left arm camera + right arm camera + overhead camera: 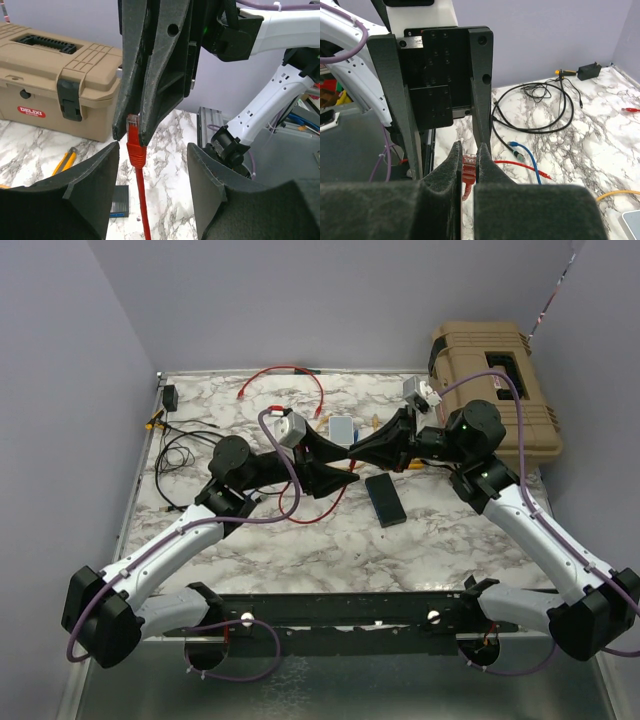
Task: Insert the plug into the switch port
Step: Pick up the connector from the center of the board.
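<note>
Jaws of the right gripper (468,156) are pinched narrow on the red plug (133,124), tip upward between the pads, with its cable (141,200) hanging straight down from the grip. Jaws of the left gripper (153,148) stand wide and hold nothing; they face the right gripper tip to tip, one finger on each side of the cable just below the plug, and touch neither. Both grippers meet above the middle of the table (450,540). The switch (385,500) lies flat on the table, just toward the bases and to the right of that meeting point, apart from both grippers. Its long axis runs roughly from far to near, tilted slightly. The top view does not show which long edge carries the ports. The right arm is the nearer one and already carries the plug. Judgement: the plug must be turned from upright to level and aligned square to the port edge before insertion; the hanging cable may drag.
</note>
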`<move>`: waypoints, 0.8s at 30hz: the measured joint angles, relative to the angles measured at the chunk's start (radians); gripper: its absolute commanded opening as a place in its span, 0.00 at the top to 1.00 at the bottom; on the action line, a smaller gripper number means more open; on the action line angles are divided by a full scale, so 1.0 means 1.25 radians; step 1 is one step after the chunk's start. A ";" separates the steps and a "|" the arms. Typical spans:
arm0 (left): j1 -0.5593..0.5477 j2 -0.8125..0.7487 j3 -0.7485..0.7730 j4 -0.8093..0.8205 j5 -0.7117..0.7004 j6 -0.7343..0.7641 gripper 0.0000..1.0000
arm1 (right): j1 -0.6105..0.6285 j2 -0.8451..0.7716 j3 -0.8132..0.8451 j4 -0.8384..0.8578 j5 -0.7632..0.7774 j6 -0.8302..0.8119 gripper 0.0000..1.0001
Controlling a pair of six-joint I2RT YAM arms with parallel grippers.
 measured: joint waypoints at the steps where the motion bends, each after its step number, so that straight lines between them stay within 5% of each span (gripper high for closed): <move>1: 0.002 0.001 0.000 0.007 0.001 -0.006 0.39 | 0.000 0.000 0.000 0.000 0.000 0.001 0.99; 12: 0.014 -0.035 -0.010 -0.103 -0.057 0.045 0.34 | -0.001 0.021 -0.057 -0.006 0.009 0.017 0.99; 24: 0.014 -0.114 -0.033 -0.273 -0.224 0.118 0.34 | -0.001 0.196 -0.112 0.003 -0.025 0.067 0.99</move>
